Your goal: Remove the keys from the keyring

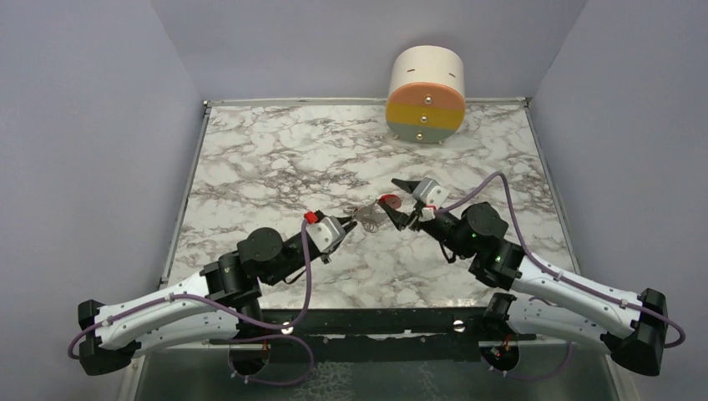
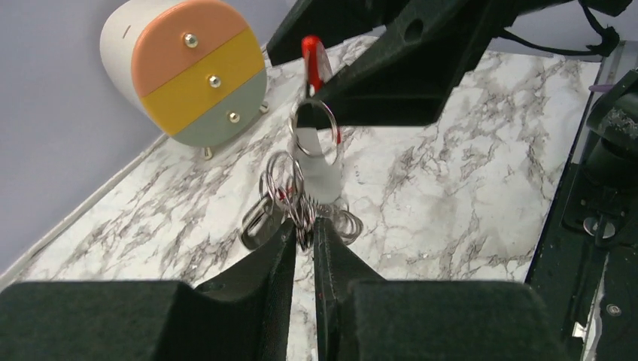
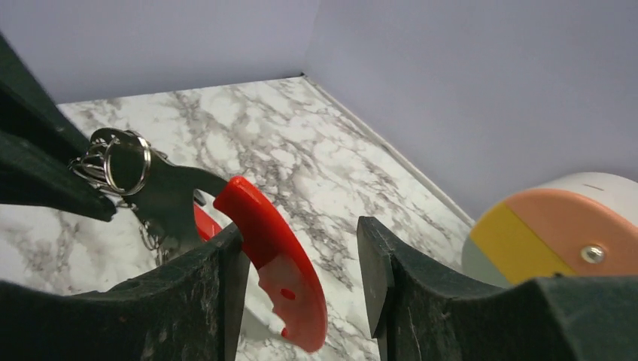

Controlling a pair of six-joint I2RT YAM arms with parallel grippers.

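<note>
Looking like the steadying step: left gripper [image 2: 302, 235] clamped on the keyring [image 2: 301, 210], right gripper [image 3: 301, 229] at its 2 o'clock gaping around the red clip [image 3: 274, 256], probably needs closing next

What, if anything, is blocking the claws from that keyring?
Nothing visible. The left claw pinches the keyring by its rings, and its red clip sits between the open fingers of the right claw.
</note>
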